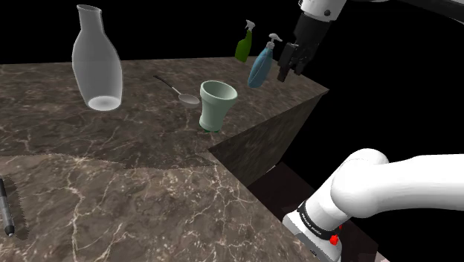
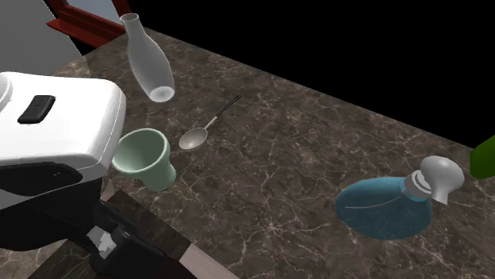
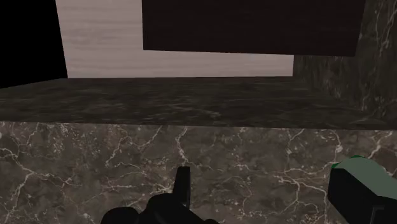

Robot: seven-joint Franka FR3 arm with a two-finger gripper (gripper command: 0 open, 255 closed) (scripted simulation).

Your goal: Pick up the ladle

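The ladle (image 1: 181, 92) lies flat on the dark marble counter (image 1: 134, 141), its silvery bowl towards the pale green cup (image 1: 216, 104) and its thin dark handle pointing away. In the second exterior view the ladle (image 2: 200, 135) rests to the right of the cup (image 2: 147, 158) and a clear glass vase (image 2: 148, 59). My black gripper (image 1: 287, 70) hangs in the air to the shoulder view's right of the ladle, beyond the cup and beside the blue spray bottle (image 1: 260, 67). The wrist view has the gripper (image 3: 267, 200) open, fingers (image 3: 182, 184) apart with nothing between them, and a bit of green cup (image 3: 368, 173) behind one finger.
A glass vase (image 1: 97, 59) stands at the shoulder view's left of the ladle. A green spray bottle (image 1: 245, 45) stands behind the blue one. A dark pen (image 1: 6, 208) lies on the lower counter section. The counter drops off at an inner corner (image 1: 223, 152) below the cup.
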